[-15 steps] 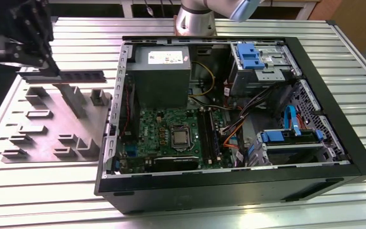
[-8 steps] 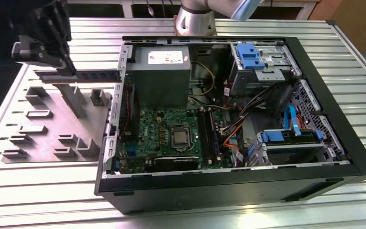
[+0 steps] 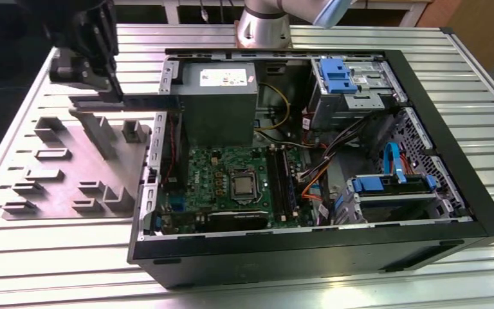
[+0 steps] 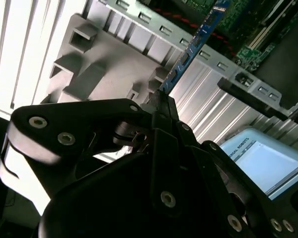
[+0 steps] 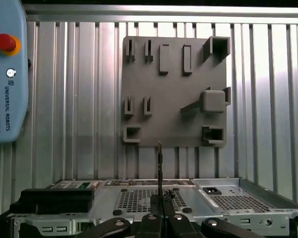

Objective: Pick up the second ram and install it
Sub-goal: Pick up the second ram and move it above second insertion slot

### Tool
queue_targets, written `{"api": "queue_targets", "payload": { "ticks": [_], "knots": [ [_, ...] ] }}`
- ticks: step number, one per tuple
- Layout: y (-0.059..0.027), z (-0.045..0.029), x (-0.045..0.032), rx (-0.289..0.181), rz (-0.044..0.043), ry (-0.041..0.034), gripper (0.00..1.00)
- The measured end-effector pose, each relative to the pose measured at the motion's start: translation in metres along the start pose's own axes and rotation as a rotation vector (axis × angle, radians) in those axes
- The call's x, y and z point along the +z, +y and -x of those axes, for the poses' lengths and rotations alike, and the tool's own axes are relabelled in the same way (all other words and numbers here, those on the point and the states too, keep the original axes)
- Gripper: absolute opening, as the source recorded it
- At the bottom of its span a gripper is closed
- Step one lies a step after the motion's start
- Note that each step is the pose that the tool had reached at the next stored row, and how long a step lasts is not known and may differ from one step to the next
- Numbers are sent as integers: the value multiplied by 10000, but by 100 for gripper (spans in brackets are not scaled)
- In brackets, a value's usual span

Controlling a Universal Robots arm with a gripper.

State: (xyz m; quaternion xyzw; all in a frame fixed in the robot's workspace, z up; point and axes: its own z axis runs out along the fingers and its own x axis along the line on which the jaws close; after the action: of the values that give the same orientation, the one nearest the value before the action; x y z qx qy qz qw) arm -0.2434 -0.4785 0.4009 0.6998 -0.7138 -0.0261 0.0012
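The jaws of the black gripper (image 4: 161, 105) are pressed onto the second ram (image 4: 193, 42), a thin, flat, long, dark blue-black memory stick. They pinch it near the middle, and it sticks out on both sides of the fingertips. In the first wrist view the gripper (image 5: 160, 210) holds the second ram (image 5: 159, 168) edge-on, so it shows as a narrow dark line.

In the exterior view the gripper (image 3: 114, 95) hangs at the upper left with the second ram (image 3: 148, 102) lying level, clear of the table. The stick is off the grey moulded plastic fixture (image 3: 67, 174), a flat plate with raised blocks and slots that lies on the table beside the case. One end of the stick points toward the grey metal power-supply box (image 3: 219, 103) and, in that view, crosses the near wall of the open black computer case (image 3: 316, 248), which lies on its side.

Inside the case, the green circuit board (image 3: 217, 174) sits below the power-supply box in that view. The fixture (image 5: 174, 99) and the case rest on a ribbed aluminium table (image 5: 79, 99). A pale blue-grey control pendant (image 5: 5, 74) with a red button lies on the table, apart from the fixture.
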Motion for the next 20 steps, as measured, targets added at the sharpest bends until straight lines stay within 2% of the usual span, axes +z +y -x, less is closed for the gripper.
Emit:
{"api": "queue_targets", "payload": {
  "ticks": [5, 16, 20],
  "knots": [
    [-200, 4, -8, -1, 6, 0, 11],
    [-580, 12, -23, -3, 13, 1, 11],
    [-758, 16, -30, -3, 20, 1, 11]
  ]
}}
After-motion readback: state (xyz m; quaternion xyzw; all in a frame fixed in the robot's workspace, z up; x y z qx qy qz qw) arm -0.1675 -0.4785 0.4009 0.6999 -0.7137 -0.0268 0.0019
